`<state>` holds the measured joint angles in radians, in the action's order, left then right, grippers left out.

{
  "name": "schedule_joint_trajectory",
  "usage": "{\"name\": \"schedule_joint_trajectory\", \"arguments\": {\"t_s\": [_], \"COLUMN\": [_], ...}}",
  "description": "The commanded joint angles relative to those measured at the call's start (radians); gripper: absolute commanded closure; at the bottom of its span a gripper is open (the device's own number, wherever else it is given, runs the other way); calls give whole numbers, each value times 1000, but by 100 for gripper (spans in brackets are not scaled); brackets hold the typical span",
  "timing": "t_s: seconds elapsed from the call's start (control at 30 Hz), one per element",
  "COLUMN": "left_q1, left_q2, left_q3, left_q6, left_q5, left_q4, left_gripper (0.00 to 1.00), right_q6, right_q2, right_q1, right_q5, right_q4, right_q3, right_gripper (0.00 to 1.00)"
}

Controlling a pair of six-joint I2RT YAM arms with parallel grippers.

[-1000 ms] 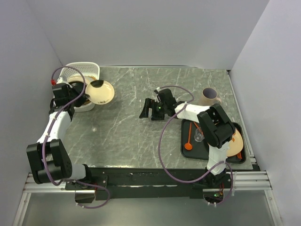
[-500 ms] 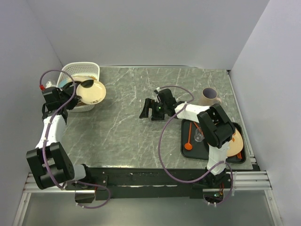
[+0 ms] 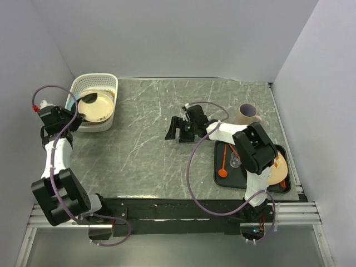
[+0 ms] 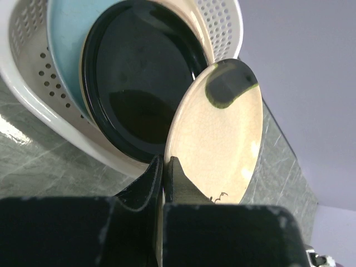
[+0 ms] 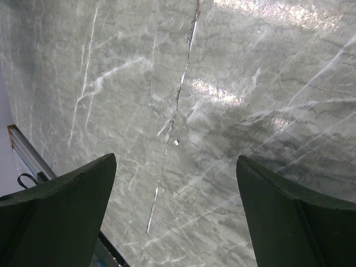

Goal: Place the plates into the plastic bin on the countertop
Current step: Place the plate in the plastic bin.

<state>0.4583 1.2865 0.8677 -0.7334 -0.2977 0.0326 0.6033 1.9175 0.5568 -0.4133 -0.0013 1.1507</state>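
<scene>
The left hand point(image 4: 165, 165) is clamped tight on the near rim of the round cream plate with a small dark sprig point(image 4: 219, 139). It holds the plate face up, somewhat tilted over the white perforated plastic bin point(image 4: 25, 72). Seen from above, the plate lies within the bin's outline, at the far left corner of the grey-green marble-look tabletop point(image 3: 150, 150). Whether its far edge touches anything below, I cannot tell.

To do this step well, I would bring the plate's far edge down until it rests on the plates already inside. Then I would lay it flatter and let go only once it is supported. Released at this tilt, it would likely slide or clatter on the glossy surface beneath. The hand should then back out over the near wall, so the fingers do not catch the lattice.

The bin holds at least 2 plates leaning together: a glossy dark brown round plate point(image 4: 139, 83) and, behind it, a pale blue plate point(image 4: 64, 33).

At the right, a flat black tray point(image 3: 245, 179) carries an orange spoon point(image 3: 223, 161) and a tan plate point(image 3: 280, 167) that the right arm partly hides. A tan mug point(image 3: 247, 114) stands on the tabletop beyond the tray.

The right hand point(image 5: 175, 161) hovers over bare marble mid-tabletop, jaws spread wide, holding nothing.
</scene>
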Motion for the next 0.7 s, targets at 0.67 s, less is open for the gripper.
{"name": "schedule_joint_trajectory", "arguments": {"t_s": [0.67], "left_q1": [75], "left_q2": [17], "left_q3": [-7], "left_q6": [-73], "left_q5": [5], "left_q4": [-129], "left_gripper": [99], "right_q6": [-17], "right_q2": [18], "right_q1": [5], "right_q5": [-39], "right_q4": [18], "right_q3": [49], "right_gripper": [5]}}
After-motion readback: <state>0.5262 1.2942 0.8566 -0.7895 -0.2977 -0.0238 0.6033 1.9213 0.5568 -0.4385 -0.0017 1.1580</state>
